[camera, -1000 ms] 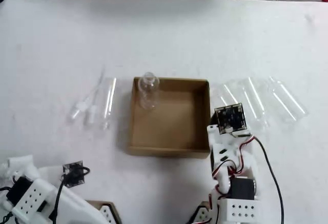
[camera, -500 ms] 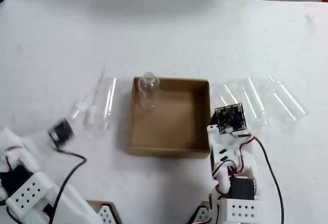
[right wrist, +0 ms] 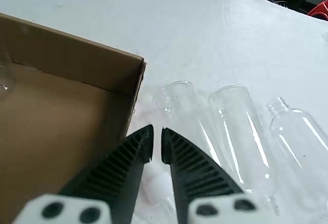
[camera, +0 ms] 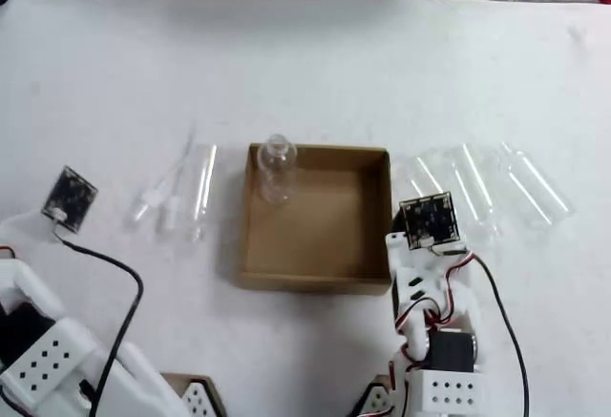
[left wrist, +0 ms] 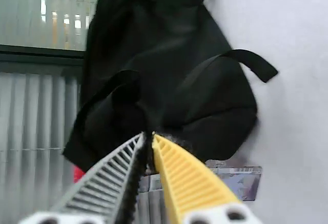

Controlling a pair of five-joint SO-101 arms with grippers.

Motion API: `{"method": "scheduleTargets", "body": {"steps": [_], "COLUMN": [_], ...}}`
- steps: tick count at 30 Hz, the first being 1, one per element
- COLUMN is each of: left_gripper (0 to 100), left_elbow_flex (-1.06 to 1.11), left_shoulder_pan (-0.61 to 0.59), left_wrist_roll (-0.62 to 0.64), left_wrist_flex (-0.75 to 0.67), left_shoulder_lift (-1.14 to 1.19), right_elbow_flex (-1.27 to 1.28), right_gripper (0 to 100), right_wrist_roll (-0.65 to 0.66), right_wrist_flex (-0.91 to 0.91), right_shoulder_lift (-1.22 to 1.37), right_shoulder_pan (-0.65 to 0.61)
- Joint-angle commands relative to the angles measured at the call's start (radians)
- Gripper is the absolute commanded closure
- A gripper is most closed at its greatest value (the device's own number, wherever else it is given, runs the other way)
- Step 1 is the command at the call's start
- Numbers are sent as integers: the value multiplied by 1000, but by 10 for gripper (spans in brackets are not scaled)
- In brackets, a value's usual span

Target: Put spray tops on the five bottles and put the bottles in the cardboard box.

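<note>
- Within the last second the left arm has swung up from the table's near-left corner and out toward the left edge. The right arm has not moved, and neither have the bottles.
- The swing appears to be a repositioning only. No spray top looks fitted in this interval, so most of the job remains.
- The left gripper has its jaws closed together on nothing. It points off the table at a black backpack.
- The right gripper is all but closed, with only a thin slit between the jaws, and it is empty. It hangs just beside the right wall of the cardboard box.
- One clear bottle sits in the box's far-left corner. Whether it has a spray top cannot be told.
- A row of clear bottles lies on the table right of the box, near the right gripper.
- Left of the box lies another bottle, with loose spray tops beside it.
</note>
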Motion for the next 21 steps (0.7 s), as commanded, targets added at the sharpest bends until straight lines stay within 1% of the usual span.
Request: {"method": "scheduleTargets", "body": {"steps": [1,4,6,9,13,16,18,21], "left_gripper": [977,978,978,977,977,978,978,978], "left_elbow_flex": [-256,-450,-586,-793,-1039,-1165,-1203,-1204], "left_shoulder_pan": [-7,28,47,48,45,42,44,64], "left_wrist_roll": [14,18,58,91,48,-6,-18,-14], "left_wrist_flex": [198,445,555,709,950,1076,1146,1174], "left_shoulder_lift": [-4,53,145,337,619,799,886,992], "right_elbow_flex": [9,9,9,9,9,9,9,9], "right_gripper": [981,981,981,981,981,981,981,981], "right_wrist_roll": [11,11,11,11,11,11,11,11], "right_wrist_flex": [-13,-13,-13,-13,-13,-13,-13,-13], "right_shoulder_lift": [-4,-4,-4,-4,-2,-2,-2,-4], "right_shoulder_pan": [-8,-8,-8,-8,-8,-8,-8,-8]}}
